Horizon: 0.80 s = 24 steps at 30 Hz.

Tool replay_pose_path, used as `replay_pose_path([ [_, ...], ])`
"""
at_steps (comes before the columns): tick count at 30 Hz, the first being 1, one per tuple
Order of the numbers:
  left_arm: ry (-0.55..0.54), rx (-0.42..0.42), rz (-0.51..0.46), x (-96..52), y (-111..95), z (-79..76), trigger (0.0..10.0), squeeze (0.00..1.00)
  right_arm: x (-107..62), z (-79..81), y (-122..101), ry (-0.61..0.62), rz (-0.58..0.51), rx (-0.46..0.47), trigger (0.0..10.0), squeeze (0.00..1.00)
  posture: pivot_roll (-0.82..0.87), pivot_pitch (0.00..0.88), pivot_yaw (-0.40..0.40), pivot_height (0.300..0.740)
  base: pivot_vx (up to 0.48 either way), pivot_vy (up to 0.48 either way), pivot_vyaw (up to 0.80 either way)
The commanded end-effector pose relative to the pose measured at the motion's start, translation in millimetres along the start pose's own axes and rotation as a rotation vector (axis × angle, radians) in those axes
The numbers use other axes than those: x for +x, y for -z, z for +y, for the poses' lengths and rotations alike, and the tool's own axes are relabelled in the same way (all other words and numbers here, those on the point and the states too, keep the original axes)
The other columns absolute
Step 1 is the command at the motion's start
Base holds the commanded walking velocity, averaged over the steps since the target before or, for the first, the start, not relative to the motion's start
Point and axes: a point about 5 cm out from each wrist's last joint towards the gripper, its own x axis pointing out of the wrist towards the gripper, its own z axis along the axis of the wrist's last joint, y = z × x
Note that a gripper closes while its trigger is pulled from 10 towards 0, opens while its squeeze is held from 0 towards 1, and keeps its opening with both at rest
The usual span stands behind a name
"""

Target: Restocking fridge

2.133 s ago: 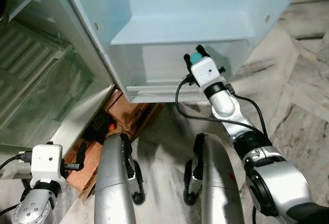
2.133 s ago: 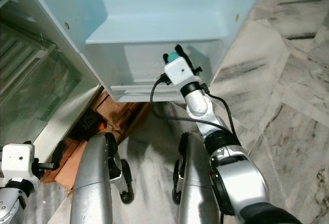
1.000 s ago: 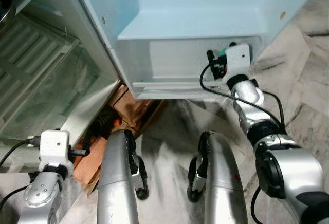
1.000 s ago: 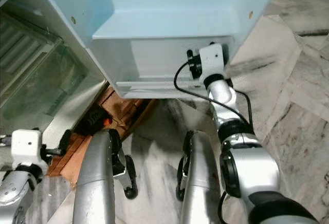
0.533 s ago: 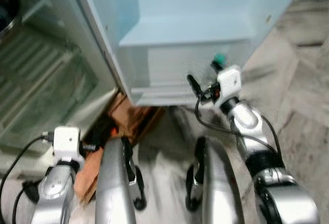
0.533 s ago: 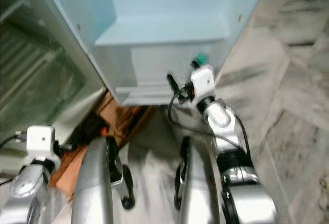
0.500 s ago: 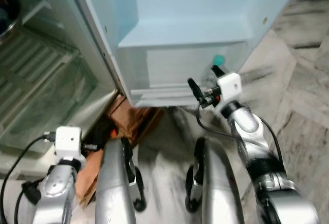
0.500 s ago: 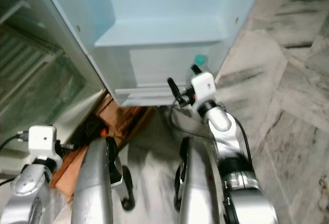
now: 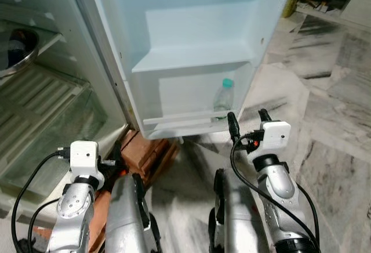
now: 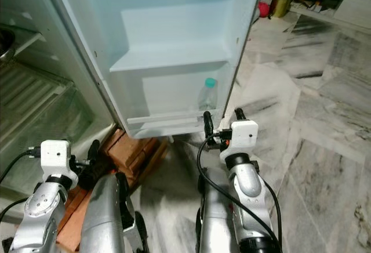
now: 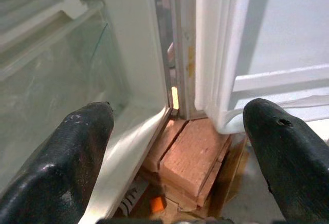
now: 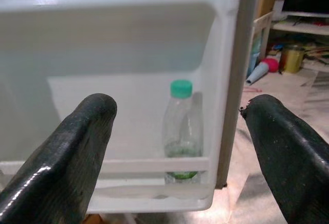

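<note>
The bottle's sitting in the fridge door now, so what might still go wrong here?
The bottle stands alone at the end of the door shelf, held only by a low rail, so swinging the door shut might tip it. The open right gripper sits close in front of that shelf and could bump it. The fridge rests on stacked bricks, so a hard push looks risky.

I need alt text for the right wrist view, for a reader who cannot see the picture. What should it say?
A clear plastic bottle with a green cap stands upright in the lowest shelf of the open fridge door, near its outer edge. The right gripper is open, its two black fingers apart on either side of the bottle, not touching it. Past the door edge lie a marble floor and some clutter.
</note>
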Motion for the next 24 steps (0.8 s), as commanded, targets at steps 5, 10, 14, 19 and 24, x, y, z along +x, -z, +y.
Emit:
replay_pose_path([
  [5, -0.007, -0.018, -0.022, 8.4, -2.0, -4.0, 10.0, 0.00, 5.2, -10.7, -8.7, 0.058, 0.013, 0.001, 10.0, 0.00, -0.07, 0.007, 0.028, 0.604, 0.000, 0.000, 0.00],
  [10, -0.008, -0.021, -0.026, 12.8, -1.9, -6.9, 10.0, 0.00, 10.5, -11.1, -10.8, 0.056, 0.012, -0.004, 10.0, 0.00, -0.07, 0.000, 0.025, 0.628, 0.000, 0.000, 0.00],
  [14, -0.013, 0.039, -0.012, 15.3, 2.3, -5.4, 10.0, 0.00, 12.1, -10.2, -9.3, 0.041, 0.032, -0.007, 10.0, 0.00, -0.07, 0.000, 0.027, 0.652, 0.000, 0.000, 0.00],
  [19, -0.012, 0.040, -0.012, 17.6, 2.2, -0.4, 10.0, 0.00, 13.2, -11.5, -6.4, 0.030, 0.049, -0.016, 10.0, 0.00, -0.06, 0.000, 0.023, 0.692, 0.000, 0.000, 0.00],
  [24, -0.031, 0.050, -0.014, 18.2, 3.8, 1.5, 10.0, 0.00, 11.0, -12.2, 0.6, 0.026, 0.087, -0.003, 10.0, 0.00, -0.06, 0.000, 0.017, 0.726, 0.000, 0.000, 0.00],
])
